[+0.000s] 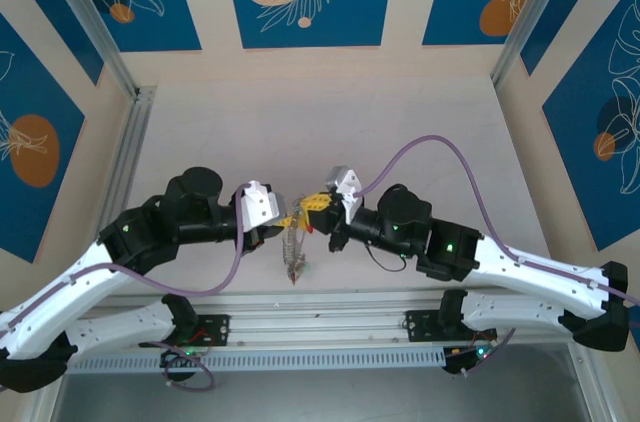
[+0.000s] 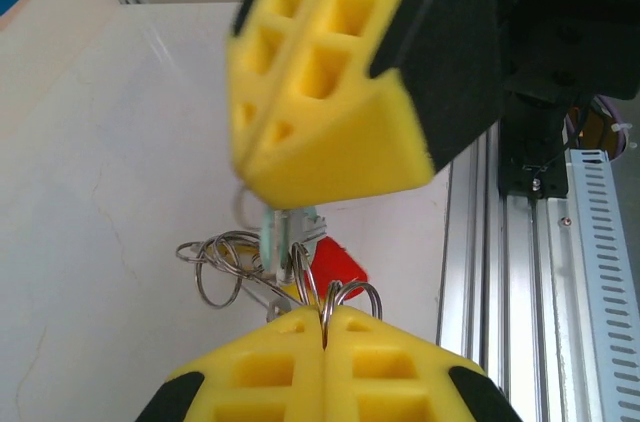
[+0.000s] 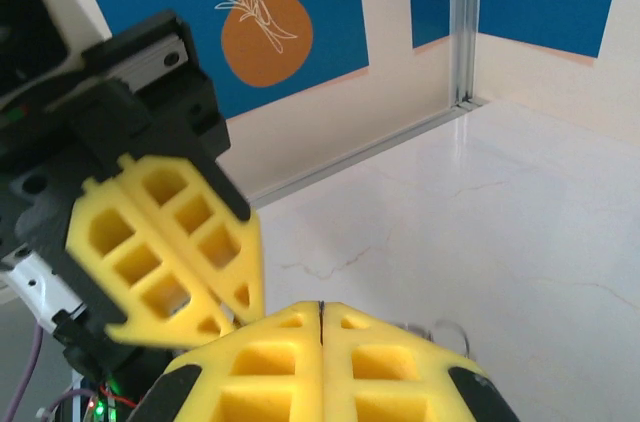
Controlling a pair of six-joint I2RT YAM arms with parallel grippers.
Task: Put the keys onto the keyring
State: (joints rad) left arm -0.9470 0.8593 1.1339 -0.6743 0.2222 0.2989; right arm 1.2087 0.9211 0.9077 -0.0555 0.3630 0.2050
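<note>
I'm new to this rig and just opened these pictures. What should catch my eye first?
Two yellow pincers meet tip to tip above the near part of the table. The left pincer is shut on wire loops of the keyring, with the shut right pincer close beside it. A red-headed key hangs among the loops.

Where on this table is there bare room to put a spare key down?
Bare tabletop runs from mid-table back to the far wall, and sideways to the left aluminium rail and the right wall. It is crowded at the near middle, where the left pincer and right pincer meet over the hanging keyring and keys.
</note>
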